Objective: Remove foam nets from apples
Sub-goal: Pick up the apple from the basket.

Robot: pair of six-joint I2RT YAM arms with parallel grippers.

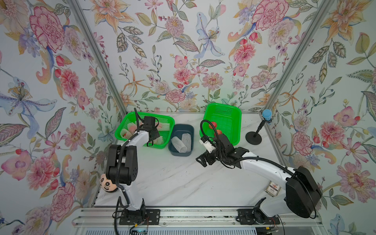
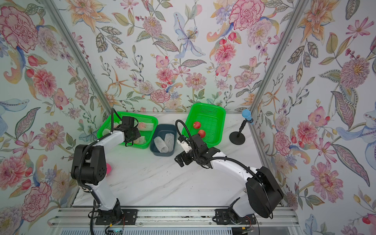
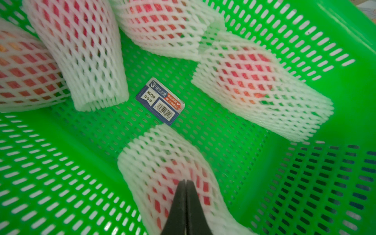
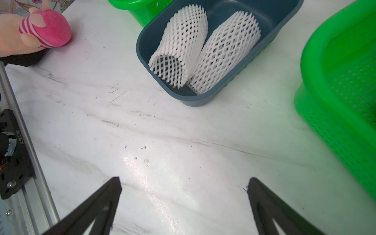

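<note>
Several apples in white foam nets lie in the left green basket (image 1: 122, 130) (image 3: 345, 91). My left gripper (image 3: 186, 181) (image 1: 153, 135) is down inside it, shut. Its tips rest on the net of the nearest wrapped apple (image 3: 168, 162); no mesh shows between them. Other netted apples (image 3: 254, 81) (image 3: 81, 40) lie around. Two bare red apples (image 2: 196, 125) (image 2: 201, 133) sit in the right green basket (image 2: 207, 106). Two empty foam nets (image 4: 181, 46) (image 4: 225, 53) lie in the blue bin (image 4: 142, 50) (image 1: 173, 150). My right gripper (image 4: 184, 181) (image 1: 200, 160) hangs open over bare table.
A pink striped plush toy (image 4: 40, 34) (image 1: 106, 184) lies at the table's left edge behind my left arm. A black stand with a blue top (image 1: 254, 136) is at the back right. A small printed box (image 1: 272, 188) sits by my right arm. A label (image 3: 160, 101) lies on the basket floor.
</note>
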